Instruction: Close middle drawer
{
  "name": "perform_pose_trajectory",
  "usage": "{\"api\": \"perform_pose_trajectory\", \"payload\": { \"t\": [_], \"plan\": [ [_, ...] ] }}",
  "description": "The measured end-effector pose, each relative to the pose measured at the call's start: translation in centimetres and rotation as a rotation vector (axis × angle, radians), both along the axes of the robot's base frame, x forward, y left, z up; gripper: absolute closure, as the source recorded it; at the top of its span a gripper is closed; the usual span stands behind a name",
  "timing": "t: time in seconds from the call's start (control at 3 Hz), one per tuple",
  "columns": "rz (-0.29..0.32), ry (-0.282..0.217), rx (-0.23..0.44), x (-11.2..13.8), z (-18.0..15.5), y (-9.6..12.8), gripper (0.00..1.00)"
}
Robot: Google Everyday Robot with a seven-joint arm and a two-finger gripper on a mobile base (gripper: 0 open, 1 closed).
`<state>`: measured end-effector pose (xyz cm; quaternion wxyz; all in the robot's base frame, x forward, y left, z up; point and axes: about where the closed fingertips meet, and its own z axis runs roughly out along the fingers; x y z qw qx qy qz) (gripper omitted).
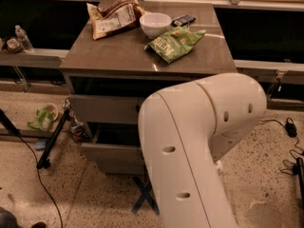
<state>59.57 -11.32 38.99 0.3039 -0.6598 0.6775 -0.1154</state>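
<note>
Because the arm (199,151) fills the near foreground, the hand is hidden behind it. The hand is clenched; whether it is grasping anything cannot be told.

1. Nearest behind the arm, a blue cross mark (145,199) lies on the speckled floor (95,203), just in front of the cabinet.
2. The middle drawer (111,156) stands pulled out from the cabinet, low on its front. Only the left part of its panel shows; the arm covers the rest, handle included.
3. Relation for the coming move: the drawer lies beyond the arm and to its left. Its long axis runs left to right across the view. Closing it is judged to require a straight push on the front panel, away from the camera and into the cabinet. The hand probably sits near the covered centre of the panel, but this is not confirmed.
4. The drawer's cavity (118,133) is dark; its contents cannot be made out.
5. Above it sits the upper drawer (104,109), with a dark gap over its front.
6. On the counter (118,56) lie a green bag (175,42), a white bowl (155,23) and a brown bag (114,18). The bowl's contents are not visible.
</note>
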Motion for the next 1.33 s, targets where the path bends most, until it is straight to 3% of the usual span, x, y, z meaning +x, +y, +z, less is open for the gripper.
{"api": "perform_pose_trajectory", "payload": {
  "t": [0.33, 0.67, 1.33],
  "plan": [
    [-0.023, -0.071, 0.025, 1.5, -0.6, 0.3, 1.0],
    [-0.05, -0.145, 0.008, 3.1, -0.4, -1.0, 1.0],
    [-0.083, -0.23, -0.043, 5.3, 0.9, -5.3, 1.0]
  ]
}}
